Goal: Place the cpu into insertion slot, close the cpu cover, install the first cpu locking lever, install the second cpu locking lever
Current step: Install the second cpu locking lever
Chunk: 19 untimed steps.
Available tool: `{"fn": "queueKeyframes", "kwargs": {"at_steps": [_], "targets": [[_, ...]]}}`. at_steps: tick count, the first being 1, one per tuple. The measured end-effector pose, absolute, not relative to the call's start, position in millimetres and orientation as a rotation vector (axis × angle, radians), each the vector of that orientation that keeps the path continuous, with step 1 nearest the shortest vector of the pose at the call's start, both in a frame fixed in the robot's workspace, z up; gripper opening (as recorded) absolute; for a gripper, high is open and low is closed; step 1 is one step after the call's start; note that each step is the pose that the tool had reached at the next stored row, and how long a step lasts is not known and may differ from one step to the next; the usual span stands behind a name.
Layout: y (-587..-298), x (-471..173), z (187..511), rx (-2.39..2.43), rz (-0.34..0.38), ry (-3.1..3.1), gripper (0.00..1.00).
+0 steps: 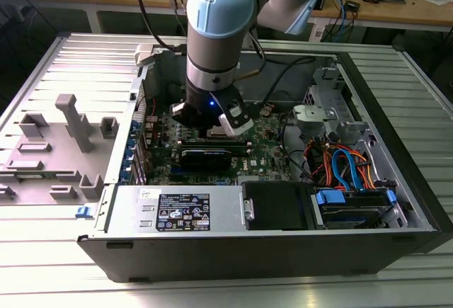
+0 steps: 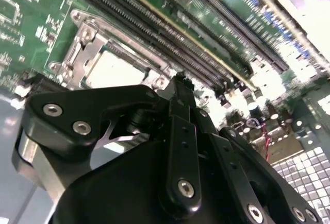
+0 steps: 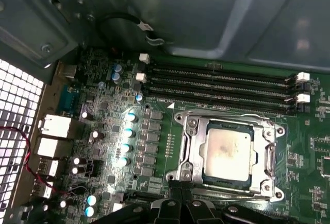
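While your end effector (image 3: pixel 178 195) hangs low at the socket's edge, fingers seemingly together on nothing, the cpu (image 3: pixel 228 153) already sits in the insertion slot (image 3: pixel 193 136) just beyond its tips, under the closed cpu cover (image 3: pixel 269 157).

Computer case (image 1: pixel 396 145): open, lying on its side on the ribbed metal bench (image 1: pixel 425 280).
Memory slots (image 3: pixel 216 87): long black rows across the green board, white latches at the ends.
Capacitors (image 3: pixel 126 131): blue-topped, in a column.
Cables (image 1: pixel 343 166): blue and orange, bundled near the drive bay.
Grey fixture (image 1: pixel 71 120): upright post, exterior view's left.
Power supply (image 1: pixel 180 212): labelled, along the case's near edge.
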<state>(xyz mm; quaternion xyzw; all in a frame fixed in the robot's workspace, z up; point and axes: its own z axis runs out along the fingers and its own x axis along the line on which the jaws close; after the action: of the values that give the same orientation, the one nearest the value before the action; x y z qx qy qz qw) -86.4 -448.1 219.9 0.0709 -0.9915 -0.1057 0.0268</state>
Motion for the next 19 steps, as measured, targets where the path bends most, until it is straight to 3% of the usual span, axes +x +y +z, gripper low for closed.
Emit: {"fn": "queueKeyframes", "kwargs": {"at_steps": [7, 12, 19], "targets": [[-452.1, -86.8, 219.9, 0.219, -0.328, -3.063, 0.11], [-452.1, -86.8, 219.6, 0.217, -0.274, -3.065, 0.11], [-452.1, -88.9, 213.1, 0.217, -0.271, -3.065, 0.11]]}}
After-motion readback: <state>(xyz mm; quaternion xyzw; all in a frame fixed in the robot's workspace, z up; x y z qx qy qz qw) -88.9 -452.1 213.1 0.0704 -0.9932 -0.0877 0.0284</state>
